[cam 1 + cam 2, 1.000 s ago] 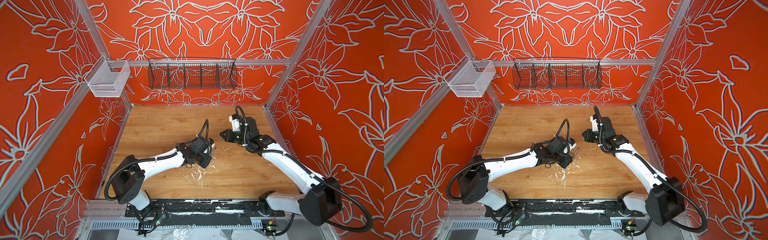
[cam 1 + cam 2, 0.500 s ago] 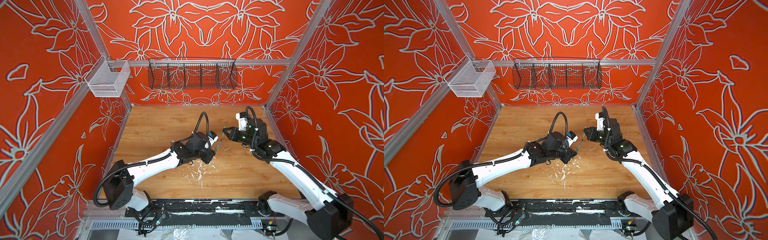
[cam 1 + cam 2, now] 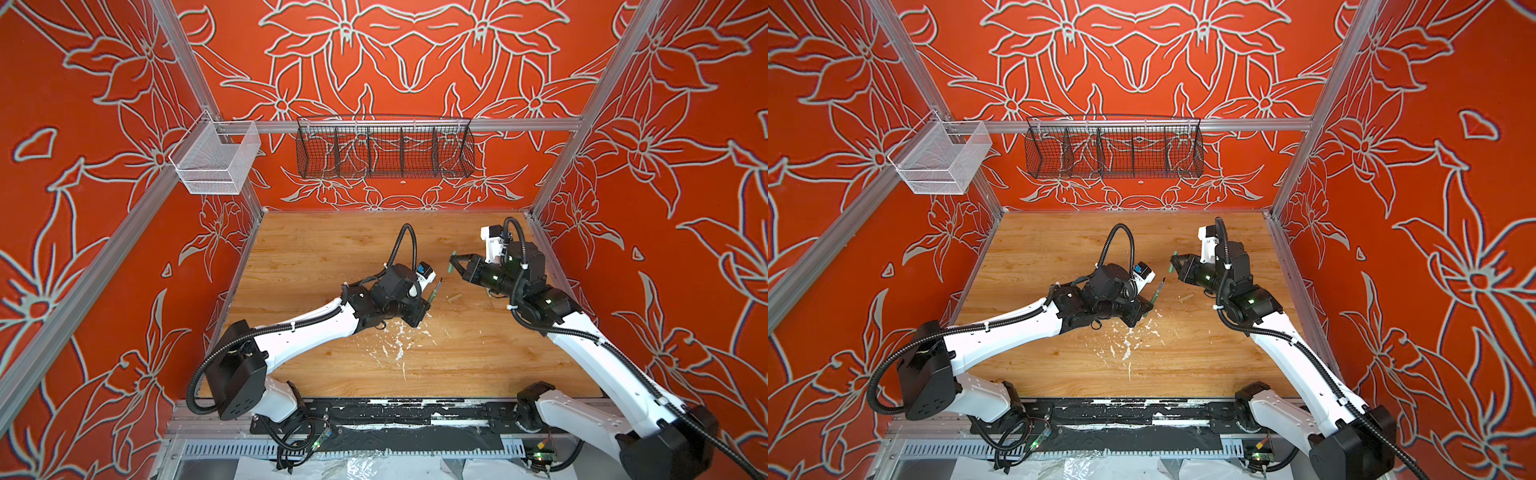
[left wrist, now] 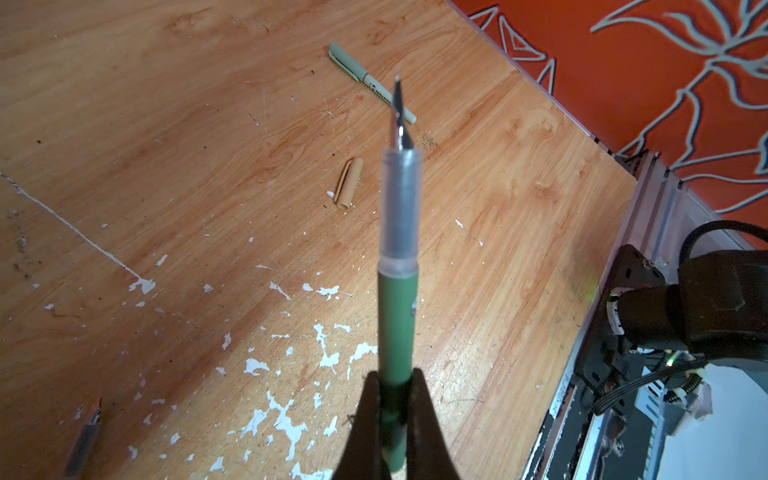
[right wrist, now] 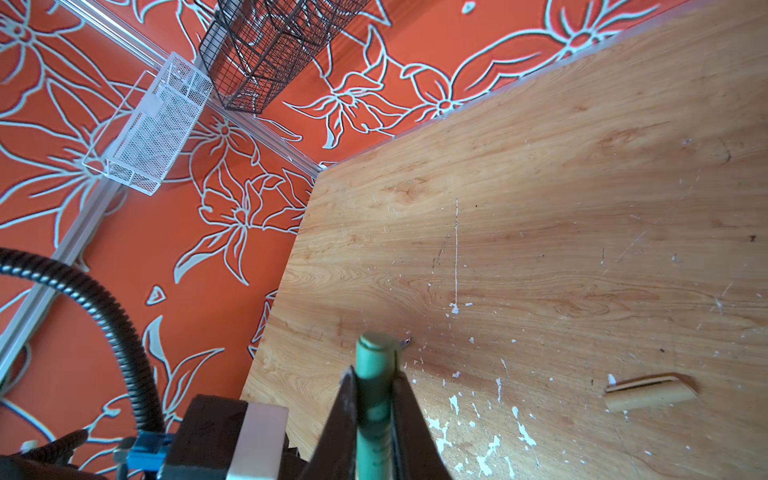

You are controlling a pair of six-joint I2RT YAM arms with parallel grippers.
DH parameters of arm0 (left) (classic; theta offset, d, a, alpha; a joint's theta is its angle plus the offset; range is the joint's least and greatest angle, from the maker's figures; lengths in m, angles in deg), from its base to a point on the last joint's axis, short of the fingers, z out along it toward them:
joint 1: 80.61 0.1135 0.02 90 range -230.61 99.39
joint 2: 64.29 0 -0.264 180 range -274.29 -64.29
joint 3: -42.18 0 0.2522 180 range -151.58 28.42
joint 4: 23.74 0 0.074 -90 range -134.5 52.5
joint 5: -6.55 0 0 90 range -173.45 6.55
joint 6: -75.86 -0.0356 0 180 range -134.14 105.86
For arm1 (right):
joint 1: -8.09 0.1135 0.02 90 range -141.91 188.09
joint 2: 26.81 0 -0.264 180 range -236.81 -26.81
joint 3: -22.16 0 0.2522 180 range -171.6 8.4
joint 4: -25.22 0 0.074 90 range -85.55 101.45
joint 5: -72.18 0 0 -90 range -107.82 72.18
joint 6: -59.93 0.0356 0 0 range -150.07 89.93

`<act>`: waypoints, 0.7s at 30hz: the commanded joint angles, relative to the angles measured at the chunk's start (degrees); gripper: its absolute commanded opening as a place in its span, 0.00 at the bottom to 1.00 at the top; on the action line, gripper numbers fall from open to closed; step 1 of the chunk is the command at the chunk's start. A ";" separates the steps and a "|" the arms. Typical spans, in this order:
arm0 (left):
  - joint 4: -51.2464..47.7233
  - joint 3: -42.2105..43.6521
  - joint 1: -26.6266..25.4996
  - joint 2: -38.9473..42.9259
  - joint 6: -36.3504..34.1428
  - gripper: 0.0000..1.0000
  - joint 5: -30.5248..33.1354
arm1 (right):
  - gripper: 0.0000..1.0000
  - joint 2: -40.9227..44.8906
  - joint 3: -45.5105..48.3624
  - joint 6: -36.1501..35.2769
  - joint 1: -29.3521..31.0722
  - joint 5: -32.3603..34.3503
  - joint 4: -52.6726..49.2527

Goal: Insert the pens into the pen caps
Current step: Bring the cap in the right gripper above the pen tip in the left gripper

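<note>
One pale green pen (image 4: 362,75): black barrel print (image 4: 377,89) unreadable.

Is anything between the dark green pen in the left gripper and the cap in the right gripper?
Nothing visible. The left gripper grips the dark green pen, the right gripper the dark green cap, with only air between them. The tan cap lies on the table beneath, out of the way.

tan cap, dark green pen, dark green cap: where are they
tan cap (image 4: 350,183): left wrist view, mid tube
dark green pen (image 4: 397,324): left wrist view, barrel
dark green cap (image 5: 372,363): right wrist view, side wall
</note>
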 commanded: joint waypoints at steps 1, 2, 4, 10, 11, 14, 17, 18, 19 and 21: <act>0.72 0.08 -0.24 1.06 -0.94 0.00 0.63 | 0.15 1.13 1.73 2.54 -0.38 -0.53 1.85; 0.67 -0.01 -0.23 1.12 -0.95 0.00 0.65 | 0.15 1.27 2.01 2.61 -0.38 -0.40 1.86; 0.54 -0.09 -0.18 1.08 -1.03 0.00 0.37 | 0.15 1.44 2.28 2.58 -0.42 -0.35 1.92; 0.25 -0.49 -0.22 0.71 -0.81 0.00 -0.23 | 0.15 1.21 3.51 3.35 -0.38 -0.49 4.05; 0.23 -0.54 -0.22 0.63 -0.77 0.00 -0.30 | 0.15 1.07 3.59 3.49 -0.38 -0.63 4.51; -0.04 -0.65 -0.23 0.54 -0.82 0.00 -0.33 | 0.15 0.17 3.45 3.90 -0.38 -1.07 5.55; -0.03 -0.63 -0.23 0.83 -0.85 0.00 -0.16 | 0.15 -0.34 3.67 4.12 -0.38 -1.39 6.69; 0.05 -0.62 -0.22 0.86 -0.90 0.00 -0.24 | 0.15 -0.39 3.86 4.21 -0.33 -1.35 7.15; 0.04 -0.62 -0.23 1.01 -0.86 0.00 -0.25 | 0.15 -0.46 3.93 4.21 -0.40 -1.30 7.42; 0.12 -0.71 -0.24 1.13 -0.85 0.00 -0.28 | 0.15 -0.80 3.89 4.11 -0.38 -1.48 7.65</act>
